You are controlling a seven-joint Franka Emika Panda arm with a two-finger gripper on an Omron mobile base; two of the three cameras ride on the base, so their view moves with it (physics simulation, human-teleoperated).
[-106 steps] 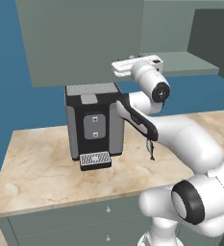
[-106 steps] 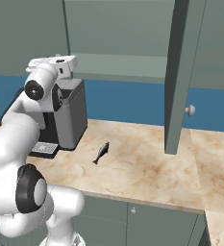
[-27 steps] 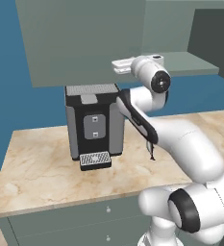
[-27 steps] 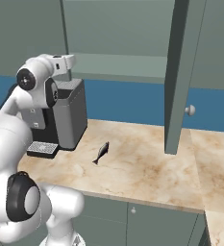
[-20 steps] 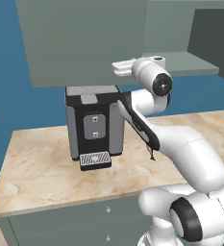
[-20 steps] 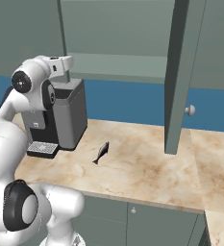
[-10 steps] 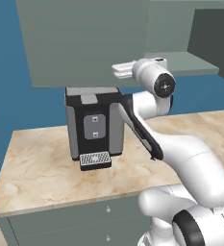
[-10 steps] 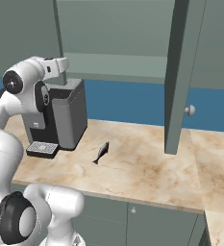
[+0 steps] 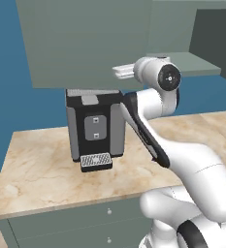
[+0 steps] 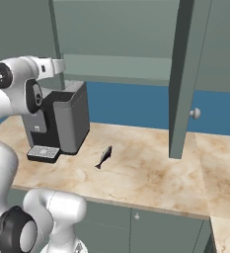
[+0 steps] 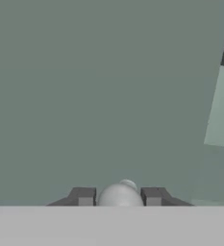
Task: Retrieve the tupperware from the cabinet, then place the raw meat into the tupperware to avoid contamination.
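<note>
Fingertips [image 11: 83,196] sit on either side of a small round pale knob [image 11: 119,194] on the cabinet's door, so the gripper [image 11: 118,197] looks closed around that knob, or at least right up against it; can't quite tell if the pads are actually pressing on it. Behind the knob the hand view is just flat grey-green door.

From the left base view the arm reaches up at the right edge of the coffee machine [image 9: 95,128], with the hand at the bottom edge of the cabinet [image 9: 90,38], whose left door is shut. The right door [image 10: 183,74] hangs open, swung out toward the near side, with its own knob facing right. Inside you can see the inner shelf [image 10: 116,66], and I can't make out any container on it from these angles.

The raw meat [image 10: 104,156] is lying flat on the marble counter [image 10: 146,173], just right of the coffee machine and left of the open door, not touching either. Its long axis runs diagonally, one end pointing far-right and the other near-left; too small to say which end is the head. The drip tray [image 9: 96,162] sticks out at the machine's near side.
</note>
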